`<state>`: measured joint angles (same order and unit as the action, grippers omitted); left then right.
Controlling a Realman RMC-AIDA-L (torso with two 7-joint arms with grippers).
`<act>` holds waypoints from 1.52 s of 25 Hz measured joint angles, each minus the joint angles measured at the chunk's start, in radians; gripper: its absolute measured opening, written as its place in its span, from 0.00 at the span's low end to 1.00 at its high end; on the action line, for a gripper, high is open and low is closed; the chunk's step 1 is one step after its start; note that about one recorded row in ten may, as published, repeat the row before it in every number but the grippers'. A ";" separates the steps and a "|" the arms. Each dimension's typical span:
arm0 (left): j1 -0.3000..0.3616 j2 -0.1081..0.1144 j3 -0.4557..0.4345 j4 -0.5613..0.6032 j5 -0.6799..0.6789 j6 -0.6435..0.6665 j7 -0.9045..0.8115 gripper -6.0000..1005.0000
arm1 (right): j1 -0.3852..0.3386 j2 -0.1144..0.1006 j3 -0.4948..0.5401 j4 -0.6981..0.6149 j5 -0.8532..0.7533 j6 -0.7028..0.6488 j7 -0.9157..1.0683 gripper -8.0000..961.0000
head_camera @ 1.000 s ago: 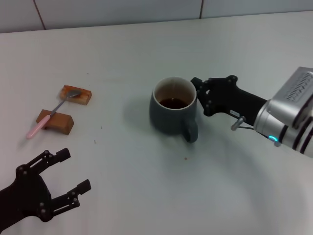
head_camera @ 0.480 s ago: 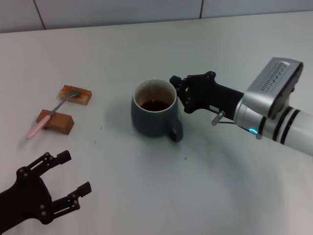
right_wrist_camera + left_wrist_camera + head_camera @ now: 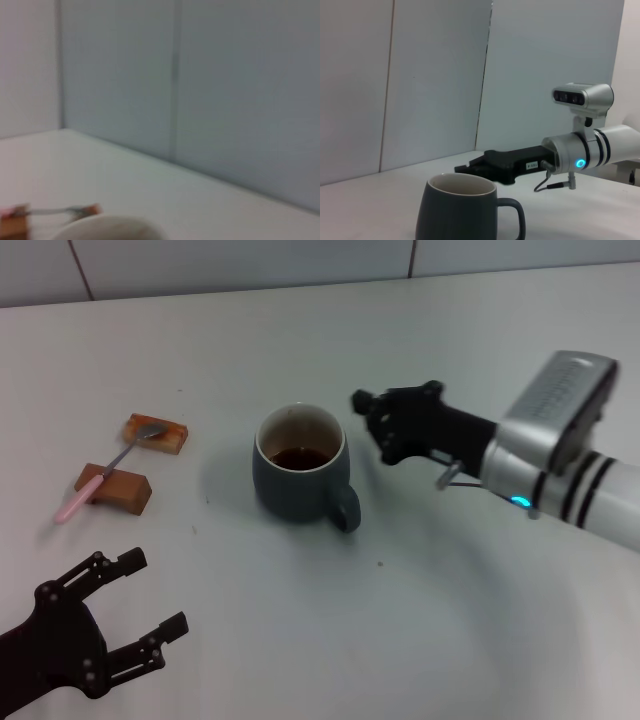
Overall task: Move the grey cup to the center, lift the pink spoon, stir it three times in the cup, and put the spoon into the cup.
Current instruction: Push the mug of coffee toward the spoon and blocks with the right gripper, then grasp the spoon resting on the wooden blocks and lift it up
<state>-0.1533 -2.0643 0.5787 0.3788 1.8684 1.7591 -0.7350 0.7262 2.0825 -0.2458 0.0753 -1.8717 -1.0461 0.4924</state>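
The grey cup [image 3: 298,483] stands upright near the middle of the table, with dark liquid inside and its handle [image 3: 345,512] toward me and the right. It also shows in the left wrist view [image 3: 460,210]. My right gripper [image 3: 370,428] hovers just right of the cup's rim, a small gap apart, and holds nothing. The pink spoon [image 3: 78,500] lies at the left across two brown wooden blocks, with its bowl on the far block. My left gripper [image 3: 150,592] is open and empty at the near left, short of the spoon.
The two wooden blocks [image 3: 155,433] [image 3: 115,490] carry the spoon. The white table [image 3: 400,640] ends at a tiled wall [image 3: 250,260] behind. The right arm [image 3: 560,470] reaches in from the right.
The cup slid left toward the table's middle with my right gripper against it. The gripper now stands apart from the cup. The left arm has not moved.
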 joint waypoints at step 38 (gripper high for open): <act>-0.009 -0.002 -0.004 -0.002 -0.008 -0.015 -0.008 0.86 | -0.366 0.000 -0.171 -0.300 -0.101 -0.689 0.246 0.63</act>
<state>-0.1626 -2.0664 0.5752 0.3773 1.8606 1.7441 -0.7425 0.3604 2.0822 -0.4169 -0.2245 -1.9729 -1.7351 0.7389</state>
